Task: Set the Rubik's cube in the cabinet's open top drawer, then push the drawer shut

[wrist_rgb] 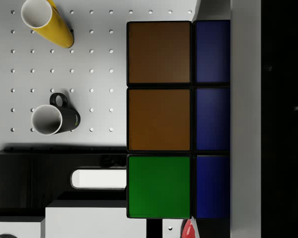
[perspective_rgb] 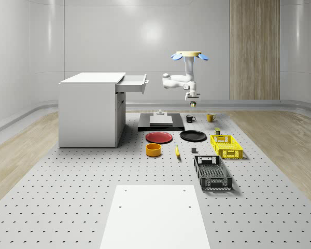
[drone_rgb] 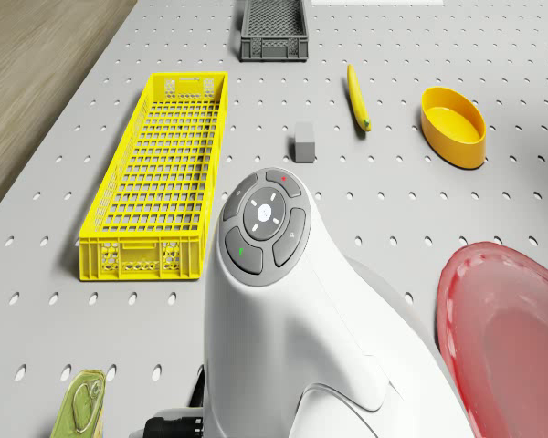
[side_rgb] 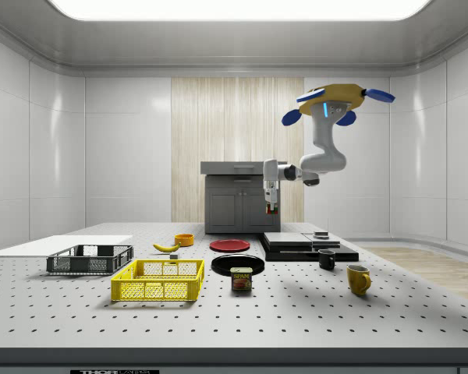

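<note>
White and boxy, the cabinet (perspective_rgb: 89,110) stood at the tabletop's far left in the whole-scene view, its top drawer (perspective_rgb: 133,83) pulled out toward the middle. The perforated grey tabletop (perspective_rgb: 67,187) carried everything else.

The drone (perspective_rgb: 188,55) hovered over the far middle of the tabletop, above the black mug (perspective_rgb: 190,119) and yellow mug (perspective_rgb: 210,118), just beyond the black slab (perspective_rgb: 160,122). Its arm bent down to the gripper (perspective_rgb: 192,101), which hung level with the cabinet's upper half and well apart from the drawer. The claw was clamped on the cube (wrist_rgb: 178,119), held in the air. In the wrist view the cube's face lay close to the lens, showing a column of two brown squares over a green one, with a blue column beside it; being a cube it had no long axis, and its edges ran square to the slab's edge. Its remaining squares were cut off by a dark finger (wrist_rgb: 283,119). In the whole-scene view the cube was too small to make out.

Nearer lay a black crate (perspective_rgb: 213,173), a yellow crate (perspective_rgb: 226,146), a red plate (perspective_rgb: 159,137), a black plate (perspective_rgb: 193,136), an orange bowl (perspective_rgb: 153,149), a banana (perspective_rgb: 177,151) and a can (side_rgb: 241,279). In the drone view the arm hid the black plate and the can was cut off at the picture's edge.
</note>
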